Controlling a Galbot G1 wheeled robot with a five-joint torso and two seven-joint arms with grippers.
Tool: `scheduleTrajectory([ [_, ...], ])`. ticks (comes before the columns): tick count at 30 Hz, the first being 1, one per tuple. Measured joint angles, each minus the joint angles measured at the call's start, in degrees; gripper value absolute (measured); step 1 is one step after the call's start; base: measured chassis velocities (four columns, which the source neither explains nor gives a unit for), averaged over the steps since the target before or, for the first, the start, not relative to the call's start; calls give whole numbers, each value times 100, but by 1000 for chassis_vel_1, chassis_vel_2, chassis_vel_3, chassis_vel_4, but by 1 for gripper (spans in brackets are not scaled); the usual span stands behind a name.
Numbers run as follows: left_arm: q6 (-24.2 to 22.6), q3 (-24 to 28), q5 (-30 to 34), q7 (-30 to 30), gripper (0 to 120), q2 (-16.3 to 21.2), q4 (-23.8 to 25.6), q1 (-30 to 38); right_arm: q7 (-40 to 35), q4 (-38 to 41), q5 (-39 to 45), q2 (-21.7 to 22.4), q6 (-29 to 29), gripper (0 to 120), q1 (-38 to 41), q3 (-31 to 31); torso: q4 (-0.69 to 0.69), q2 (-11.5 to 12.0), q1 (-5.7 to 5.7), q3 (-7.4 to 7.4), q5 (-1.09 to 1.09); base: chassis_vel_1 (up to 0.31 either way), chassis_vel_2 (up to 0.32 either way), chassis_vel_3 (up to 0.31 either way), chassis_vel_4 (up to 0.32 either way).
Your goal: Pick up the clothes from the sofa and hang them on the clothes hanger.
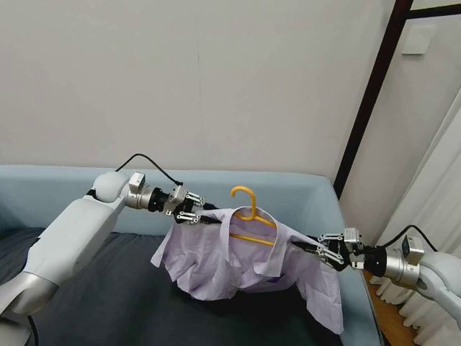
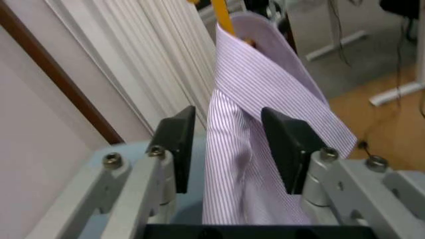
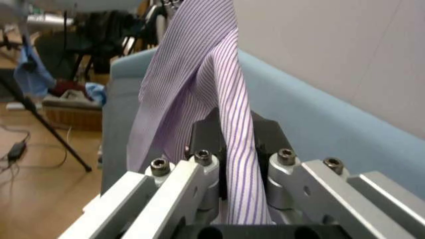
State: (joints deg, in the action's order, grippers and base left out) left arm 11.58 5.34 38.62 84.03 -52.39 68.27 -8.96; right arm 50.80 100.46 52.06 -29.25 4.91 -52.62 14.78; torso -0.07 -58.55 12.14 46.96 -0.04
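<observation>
A lilac striped shirt (image 1: 238, 263) hangs in the air over the sofa, stretched between my two arms. A yellow hanger (image 1: 248, 209) sits inside its collar, hook upward. My left gripper (image 1: 189, 209) is at the shirt's right shoulder. In the left wrist view this left gripper (image 2: 229, 149) is open, its black pads (image 2: 178, 144) standing on either side of the striped shirt (image 2: 239, 124). My right gripper (image 1: 328, 252) holds the other shoulder, lower and to the right. In the right wrist view the right gripper (image 3: 232, 144) is shut on a fold of the shirt (image 3: 199, 64).
The light blue sofa (image 1: 65, 180) with a dark grey seat cushion (image 1: 108, 303) lies below the shirt. A dark brown door frame (image 1: 367, 108) and white curtain (image 1: 439, 180) stand at the right. Wooden floor (image 1: 385, 317) shows beside the sofa's right end.
</observation>
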Motion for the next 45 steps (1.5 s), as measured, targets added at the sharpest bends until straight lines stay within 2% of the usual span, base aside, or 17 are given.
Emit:
scheduleTrajectory([
  [4,136,-50,1346,-507,65,255,149,57,-447,276,786,234,-340,7,178,131,0,0,0,0,0,0,0,0,0],
  [7,136,-89,1461,-618,67,289,193,29,-552,341,926,271,-388,7,206,148,0,0,0,-1,1,0,0,0,0],
  [8,135,-173,1587,-798,77,326,259,-43,-705,438,1118,323,-447,7,255,166,0,0,-1,-1,0,0,0,0,0],
  [10,187,-423,1835,-1293,85,366,435,-355,-995,598,1388,414,-582,7,407,200,0,-1,-1,-1,1,0,0,0,0],
  [11,187,-423,1835,-1293,85,366,435,-355,-995,598,1388,414,-582,7,407,200,0,-1,-1,-1,1,0,0,0,0],
  [14,391,-702,2074,-1872,97,372,610,-735,-1336,771,1528,515,-792,7,540,257,-1,0,0,-1,0,0,0,0,0],
  [16,444,-780,2130,-2018,98,377,670,-853,-1464,835,1547,546,-881,7,566,287,0,0,0,-1,0,0,0,0,0],
  [18,717,-1102,2324,-2852,100,380,1044,-1625,-2057,1102,1562,680,-1294,7,586,558,2,0,-1,0,-3,0,0,0,0],
  [19,760,-1198,2325,-3060,100,375,1182,-1856,-2227,1181,1569,718,-1413,7,587,642,2,0,-1,0,-5,0,0,0,0],
  [20,807,-1535,2169,-3510,100,349,1523,-2479,-2763,1374,1631,803,-1777,7,631,800,-1,-1,-1,-1,2,0,0,0,0],
  [21,807,-1535,2169,-3510,100,349,1523,-2479,-2763,1374,1631,803,-1777,7,631,800,-1,-1,-1,-1,2,0,0,0,0],
  [23,750,-2064,1720,-4089,100,238,2003,-3332,-3410,1570,1791,879,-2258,7,949,841,-1,-1,-1,-1,0,0,0,0,0],
  [25,696,-2237,1581,-4234,100,183,2144,-3633,-3612,1622,1893,892,-2405,7,1147,828,1,-1,-1,-1,2,0,0,0,0],
  [29,522,-2866,901,-4568,100,-96,2602,-4740,-4671,1854,2569,900,-3099,7,1975,723,1,-1,-1,-1,1,0,0,0,0],
  [32,517,-2993,671,-4569,100,-251,2655,-5078,-5029,1919,2841,937,-3323,7,2258,740,4,-1,-1,-1,0,0,0,0,0],
  [34,588,-3075,452,-4562,100,-415,2657,-5308,-5273,1943,3010,985,-3522,7,2476,753,-1,-1,-1,-1,-1,0,0,0,0],
  [45,803,-3168,98,-4491,100,-740,2666,-5648,-5948,2086,3103,1069,-3898,7,2682,791,0,-1,-1,0,1,0,0,0,0],
])
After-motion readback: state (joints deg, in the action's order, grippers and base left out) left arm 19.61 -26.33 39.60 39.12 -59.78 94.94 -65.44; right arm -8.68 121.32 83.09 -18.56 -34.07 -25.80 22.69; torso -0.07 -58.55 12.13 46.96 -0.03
